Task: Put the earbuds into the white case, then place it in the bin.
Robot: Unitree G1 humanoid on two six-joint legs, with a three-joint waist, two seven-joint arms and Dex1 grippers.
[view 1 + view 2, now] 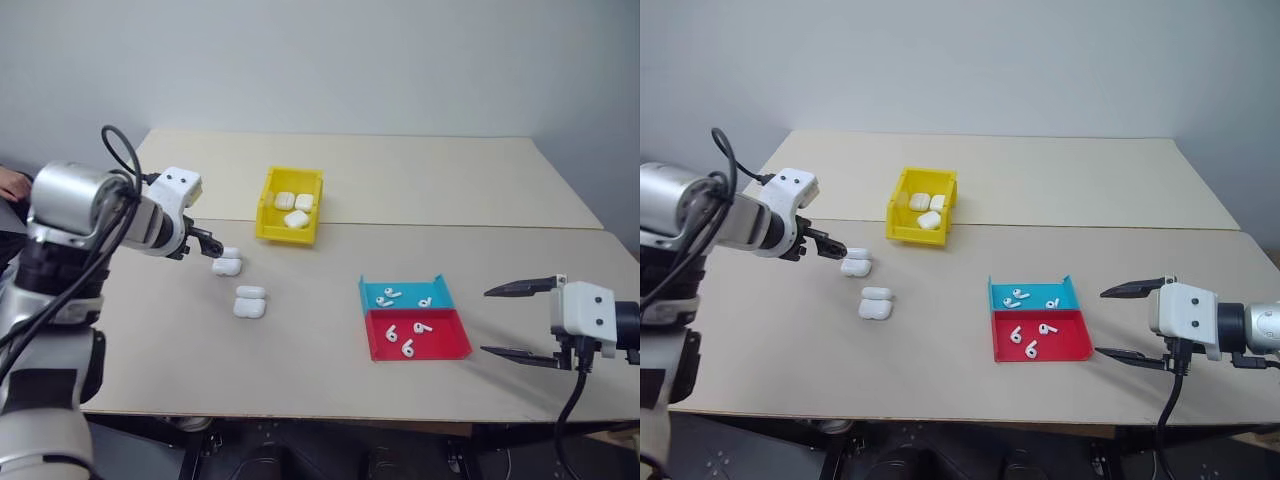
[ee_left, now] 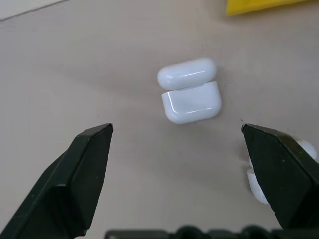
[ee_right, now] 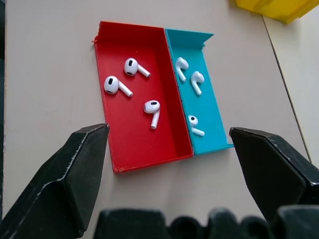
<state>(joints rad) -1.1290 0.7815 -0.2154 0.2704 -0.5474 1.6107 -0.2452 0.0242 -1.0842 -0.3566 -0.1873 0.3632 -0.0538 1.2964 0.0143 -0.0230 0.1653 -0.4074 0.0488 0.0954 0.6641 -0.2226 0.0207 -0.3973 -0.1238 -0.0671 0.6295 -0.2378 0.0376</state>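
Three cases (image 1: 292, 208) already lie in the bin (image 1: 266, 212). Both my left gripper (image 2: 177, 130) and right gripper (image 3: 169, 132) gape wide, empty. Six earbuds (image 3: 152, 110) wait in the tray (image 3: 107, 129) near the table's (image 1: 480, 180) front edge.

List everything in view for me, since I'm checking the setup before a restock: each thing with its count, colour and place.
Table: one, beige, under everything.
Bin: one, yellow, towards the table's far side, left of centre.
Cases in the bin: three, white, lying together.
Cases on the table: two, white, lids open, near the left gripper, in front of the bin.
Tray: one, teal far half and red near half, right of centre.
Earbuds: six, white, three in the red half and three in the teal half.
Person's hand: one, at the table's far left edge.
Left gripper: black fingers, open, right by the farther open case.
Right gripper: black fingers, open, beside the tray.
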